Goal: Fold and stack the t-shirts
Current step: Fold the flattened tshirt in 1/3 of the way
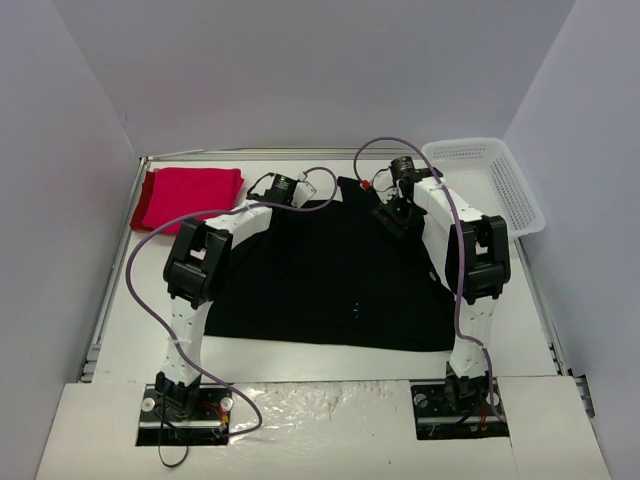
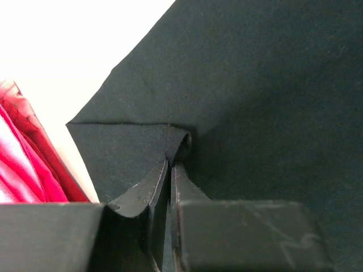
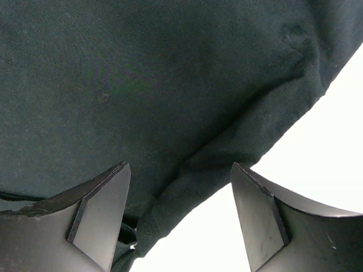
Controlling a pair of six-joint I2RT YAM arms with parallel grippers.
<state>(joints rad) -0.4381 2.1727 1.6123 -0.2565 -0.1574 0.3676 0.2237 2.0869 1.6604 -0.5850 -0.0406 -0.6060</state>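
The large black t-shirt [image 1: 330, 280] lies spread in the middle of the table, with a tiny blue mark [image 1: 357, 308] near its front. The red t-shirt [image 1: 188, 196] lies folded at the far left. My left gripper [image 1: 300, 196] is at the black shirt's far left edge, shut on a pinch of its cloth [image 2: 177, 143]; the red shirt [image 2: 25, 164] shows at the left of that view. My right gripper [image 1: 398, 215] is open over the shirt's far right edge, its fingers [image 3: 102, 212] straddling the hem [image 3: 187, 187], not touching it.
A white mesh basket [image 1: 487, 180] stands at the far right corner. The white table [image 1: 120, 320] shows bare on both sides of the black shirt. Purple cables loop over both arms. Grey walls close the space on three sides.
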